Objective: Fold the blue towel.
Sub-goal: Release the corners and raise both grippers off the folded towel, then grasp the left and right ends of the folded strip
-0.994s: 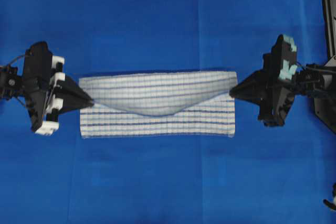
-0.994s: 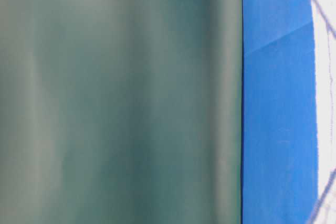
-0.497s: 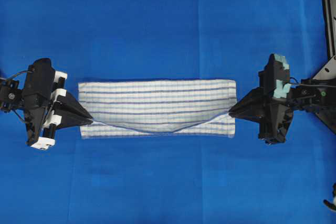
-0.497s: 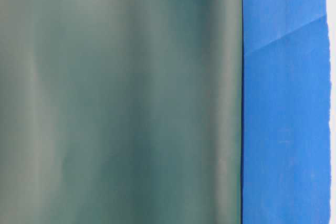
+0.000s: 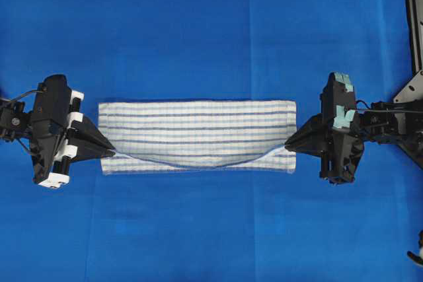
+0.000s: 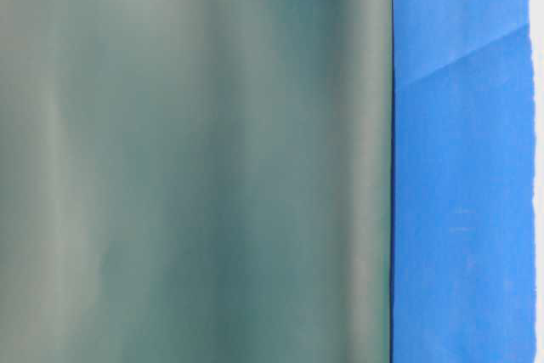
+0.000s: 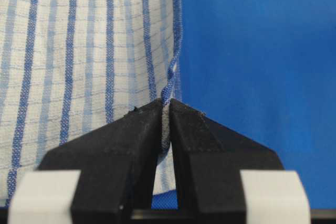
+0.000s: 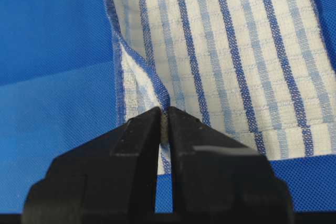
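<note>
Now the blue towel (image 5: 197, 135) lies mid-frame on the blue table (image 5: 198, 31), its upper layer drawn almost down to the lower edge; a second ago that layer sagged only halfway. Left gripper (image 5: 114, 153) and right gripper (image 5: 286, 144) sit lower in the overhead view than before, each with fingers (image 7: 142, 129) clenched on a towel corner.

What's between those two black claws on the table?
The striped blue towel spans the whole stretch between the left gripper and right gripper, each pinching a corner, as the overhead view shows.
</note>
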### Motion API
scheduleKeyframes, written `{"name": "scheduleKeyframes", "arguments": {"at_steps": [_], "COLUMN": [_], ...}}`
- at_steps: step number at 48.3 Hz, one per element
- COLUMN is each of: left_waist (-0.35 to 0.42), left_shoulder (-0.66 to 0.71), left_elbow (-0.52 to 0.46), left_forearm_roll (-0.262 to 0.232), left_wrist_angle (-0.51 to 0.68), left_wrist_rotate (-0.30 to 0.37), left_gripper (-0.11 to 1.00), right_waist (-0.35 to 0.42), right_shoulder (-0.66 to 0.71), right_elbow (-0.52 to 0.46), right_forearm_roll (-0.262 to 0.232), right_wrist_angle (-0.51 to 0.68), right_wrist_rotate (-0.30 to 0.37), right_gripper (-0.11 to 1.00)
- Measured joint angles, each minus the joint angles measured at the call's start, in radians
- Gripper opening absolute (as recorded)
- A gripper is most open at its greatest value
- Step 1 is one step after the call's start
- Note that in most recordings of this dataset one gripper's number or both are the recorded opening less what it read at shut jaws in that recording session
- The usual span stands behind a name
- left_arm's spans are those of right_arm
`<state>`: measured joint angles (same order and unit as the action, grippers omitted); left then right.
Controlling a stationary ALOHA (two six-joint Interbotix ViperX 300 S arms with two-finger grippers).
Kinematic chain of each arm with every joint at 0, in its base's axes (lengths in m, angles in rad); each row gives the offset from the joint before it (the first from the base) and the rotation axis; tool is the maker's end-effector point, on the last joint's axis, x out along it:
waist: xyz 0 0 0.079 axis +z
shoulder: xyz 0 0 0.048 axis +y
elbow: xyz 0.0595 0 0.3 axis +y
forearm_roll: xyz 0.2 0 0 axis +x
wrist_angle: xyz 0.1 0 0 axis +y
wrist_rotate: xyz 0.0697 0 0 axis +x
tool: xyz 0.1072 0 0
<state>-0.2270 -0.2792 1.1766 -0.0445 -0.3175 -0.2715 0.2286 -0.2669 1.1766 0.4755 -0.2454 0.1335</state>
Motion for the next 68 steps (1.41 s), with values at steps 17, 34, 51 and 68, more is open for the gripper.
{"name": "scheduleKeyframes", "arguments": {"at_steps": [17, 34, 51, 68], "left_waist": [0.003, 0.169, 0.272, 0.314], "left_shoulder": [-0.011, -0.038, 0.127, 0.261], "left_elbow": [-0.003, -0.038, -0.06, -0.069], "left_forearm_roll": [-0.002, -0.002, -0.002, 0.0], "left_wrist_angle": [0.006, 0.084, 0.089, 0.06], "left_wrist_rotate": [0.015, 0.091, 0.204, 0.206], "left_gripper": [0.54, 0.53, 0.53, 0.5], "right_waist": [0.0, -0.152, -0.27, -0.272], "right_shoulder": [0.005, -0.091, -0.012, 0.183], "right_elbow": [-0.011, 0.014, 0.026, 0.011], "right_forearm_roll": [-0.002, -0.006, -0.006, 0.003], "right_wrist_angle": [0.002, 0.002, -0.008, -0.097], "right_wrist_rotate": [-0.02, -0.138, -0.201, -0.201], "right_gripper": [0.91, 0.85, 0.84, 0.59]}}
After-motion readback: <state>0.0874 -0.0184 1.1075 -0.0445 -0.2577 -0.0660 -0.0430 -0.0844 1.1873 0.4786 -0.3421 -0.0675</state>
